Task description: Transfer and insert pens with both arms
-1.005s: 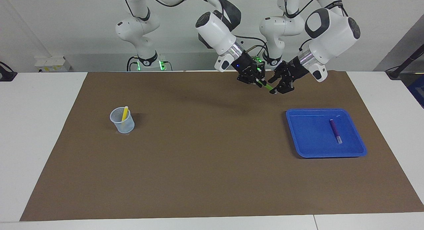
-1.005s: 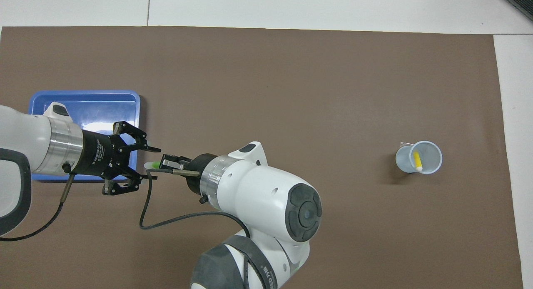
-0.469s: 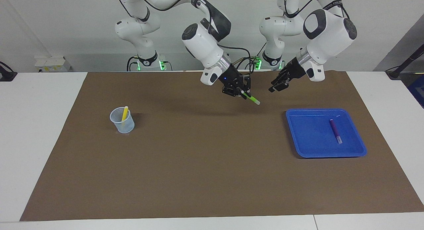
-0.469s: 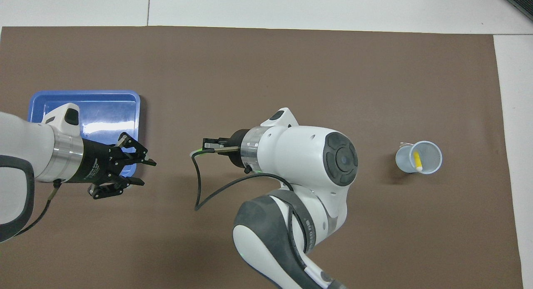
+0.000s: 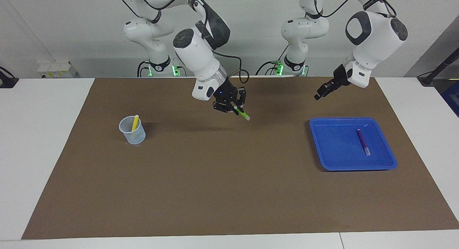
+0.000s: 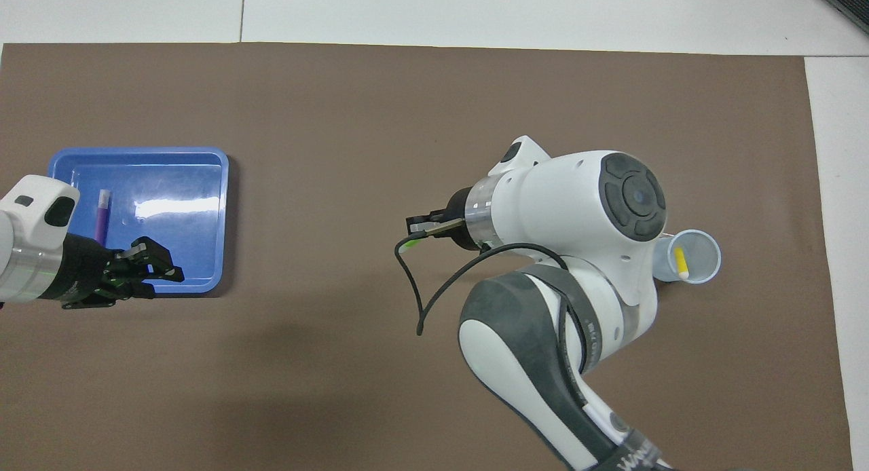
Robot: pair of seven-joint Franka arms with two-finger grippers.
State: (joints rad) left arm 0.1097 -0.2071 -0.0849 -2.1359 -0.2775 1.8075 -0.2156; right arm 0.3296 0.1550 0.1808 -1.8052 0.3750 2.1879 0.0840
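My right end effector clamped on the lime green pen above the brown mat, left end effector (spread unclear) raised near the blue tray holding the purple pen, yellow pen in the cup

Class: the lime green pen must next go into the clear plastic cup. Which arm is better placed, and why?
Right: its pincer grips the lime green marker pen above the brown mat, on the clear plastic cup's side. The left pincer hangs empty-handed by the blue tray.
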